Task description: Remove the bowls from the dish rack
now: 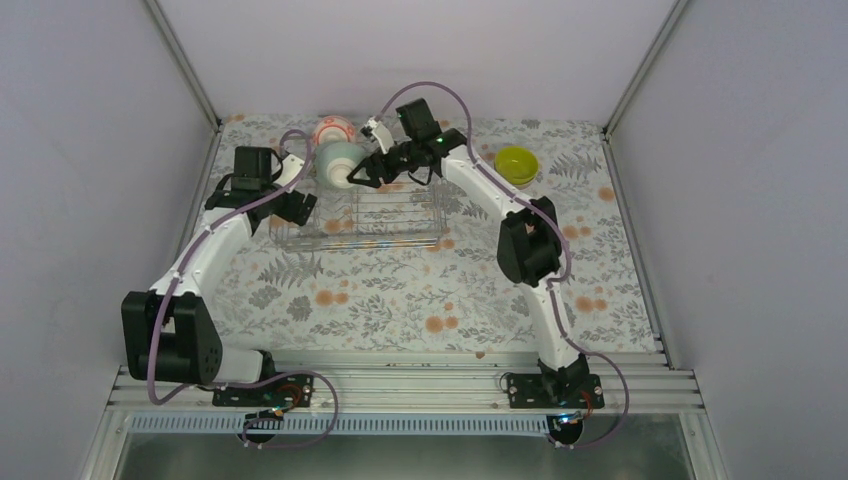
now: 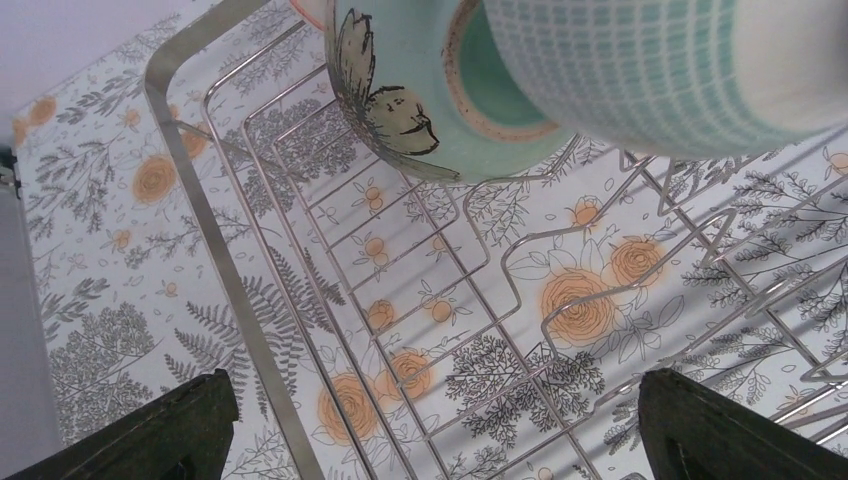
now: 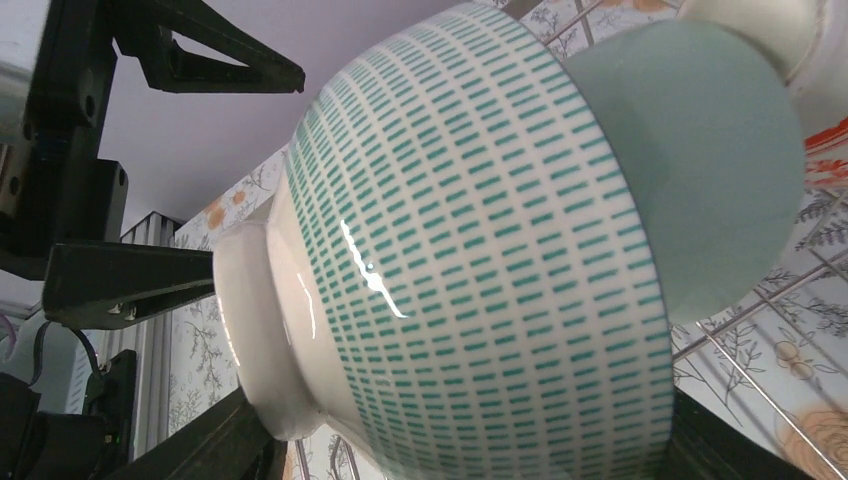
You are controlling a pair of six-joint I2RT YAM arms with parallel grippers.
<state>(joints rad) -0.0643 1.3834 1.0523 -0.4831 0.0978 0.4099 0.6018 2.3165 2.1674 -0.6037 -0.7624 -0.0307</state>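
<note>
- Floral-printed tabletop [image 1: 400, 300] between pale walls carries the dish rack [image 1: 360, 243] toward its far side. The yellow-green bowl [image 1: 517, 162] sits on the print to the right, apart from the rack.
- Two bowls stand on edge in a row at the rack's far left corner. They are a pale mint bowl [image 3: 690, 150] close against a teal-dashed bowl's open side, and a white bowl with orange-red pattern [image 1: 333, 128] beyond.
- Right pincer [image 1: 355, 181] straddles the teal-dashed bowl, fingers spread wide from foot to rim. I cannot tell whether the pads press it.
- Left pincer [image 2: 432, 390] gapes wide over bare rack wires, holding nothing.
- The shine suggests glazed ceramic: probably stiff, slippery, fairly heavy and easy to chip. A pinch across the rim wall looks surer than one on the curved outside, and the lift should clear the neighbouring bowl and the wires.
</note>
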